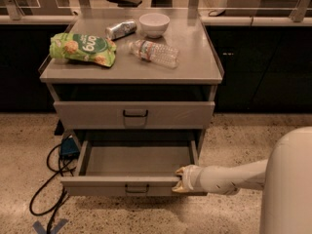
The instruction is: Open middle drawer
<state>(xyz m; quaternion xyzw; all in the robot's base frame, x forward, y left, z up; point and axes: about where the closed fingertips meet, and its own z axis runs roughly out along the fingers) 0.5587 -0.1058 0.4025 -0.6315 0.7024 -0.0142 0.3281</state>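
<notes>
1. Grey counter (195, 69) carries a snack bag (83, 48), can (121, 29), bowl (154, 23) and water bottle (153, 52).
2. Beneath it, the middle drawer (122, 182) stands pulled out.
3. Robot's hand (179, 180) sits at the drawer front's right end; gripper is shut on its rim.

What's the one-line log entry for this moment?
middle drawer: pulled out | gripper: at its front rim, right of the handle | drawer above: shut
</notes>
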